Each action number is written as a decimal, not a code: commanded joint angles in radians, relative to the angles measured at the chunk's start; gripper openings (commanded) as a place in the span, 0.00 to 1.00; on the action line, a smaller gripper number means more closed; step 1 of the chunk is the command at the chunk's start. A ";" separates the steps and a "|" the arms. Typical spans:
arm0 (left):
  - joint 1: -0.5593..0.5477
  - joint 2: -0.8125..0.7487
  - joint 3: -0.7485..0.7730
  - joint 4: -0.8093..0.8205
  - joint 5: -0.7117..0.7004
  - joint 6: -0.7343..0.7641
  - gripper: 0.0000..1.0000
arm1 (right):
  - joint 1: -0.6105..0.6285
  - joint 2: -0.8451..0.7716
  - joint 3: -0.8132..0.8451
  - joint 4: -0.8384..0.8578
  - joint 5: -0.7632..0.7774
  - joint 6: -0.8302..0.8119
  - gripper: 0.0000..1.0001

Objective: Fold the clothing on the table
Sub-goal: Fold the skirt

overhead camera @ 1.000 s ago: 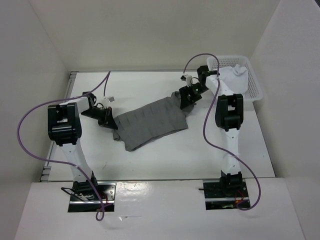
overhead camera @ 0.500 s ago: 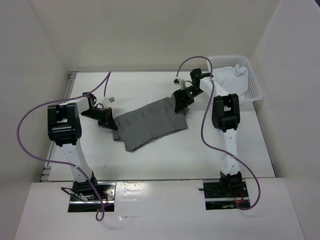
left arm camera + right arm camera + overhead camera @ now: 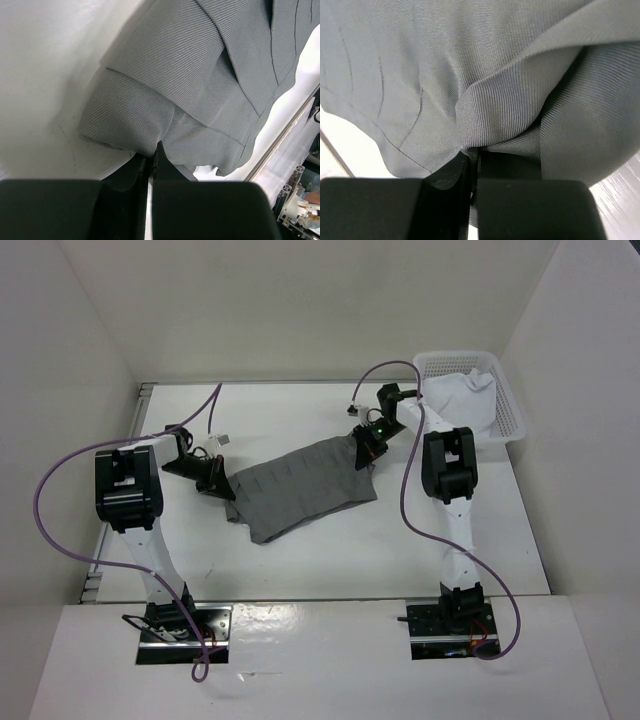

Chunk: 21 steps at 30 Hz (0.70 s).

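The dark grey pleated soft-fabric skirt lies on the matte white table, stretched between the 2 claws. The left gripper is clamped on one end and the right gripper pinches a fold at the other.

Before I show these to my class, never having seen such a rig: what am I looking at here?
Two robot arms stand bolted at the near edge of a white table. One picture looks down from above; the other two come from wrist cameras, past their own fingers. A dark grey skirt lies on the table; a basket at the far right corner holds a white cloth. The left gripper is shut on the skirt's left end, the right gripper on its right end.
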 commanded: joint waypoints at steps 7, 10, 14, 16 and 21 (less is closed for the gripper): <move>-0.037 0.002 -0.008 -0.020 -0.073 0.042 0.00 | 0.053 -0.030 0.257 -0.087 0.426 0.083 0.00; -0.072 -0.007 0.017 -0.020 -0.073 0.019 0.00 | 0.103 -0.030 0.412 -0.173 0.530 0.112 0.00; -0.096 -0.019 0.081 -0.020 -0.057 -0.036 0.00 | 0.207 -0.092 0.407 -0.151 0.689 0.145 0.00; -0.105 -0.019 0.109 -0.020 -0.035 -0.073 0.00 | 0.246 -0.120 0.362 -0.128 0.746 0.154 0.00; -0.123 -0.010 0.158 -0.011 0.006 -0.113 0.00 | 0.391 -0.201 0.249 -0.081 0.911 0.154 0.02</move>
